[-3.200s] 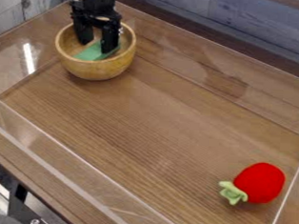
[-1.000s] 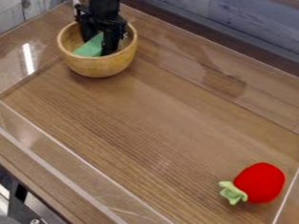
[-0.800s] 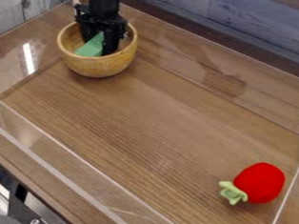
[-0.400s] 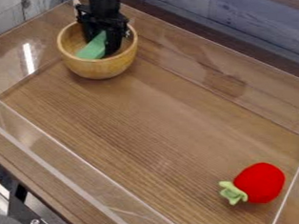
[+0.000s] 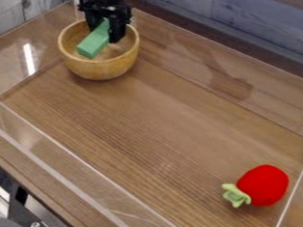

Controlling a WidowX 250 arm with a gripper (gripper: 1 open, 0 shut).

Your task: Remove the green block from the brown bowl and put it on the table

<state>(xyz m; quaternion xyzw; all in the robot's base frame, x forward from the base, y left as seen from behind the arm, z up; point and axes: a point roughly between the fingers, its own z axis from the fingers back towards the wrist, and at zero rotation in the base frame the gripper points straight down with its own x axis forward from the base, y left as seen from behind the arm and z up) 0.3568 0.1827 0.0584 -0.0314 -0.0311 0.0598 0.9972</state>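
One flat light-green rectangular block [image 5: 93, 42] hangs tilted over the round tan wooden bowl [image 5: 97, 64], my black gripper [image 5: 110, 30] clenched on its upper end (stiff, light, probably slick).

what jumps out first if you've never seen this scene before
At the back left, the black tool is shut on the green block, tilting it up inside the brown bowl. The other eye-catcher is a red strawberry toy lying alone near the table's front right corner.
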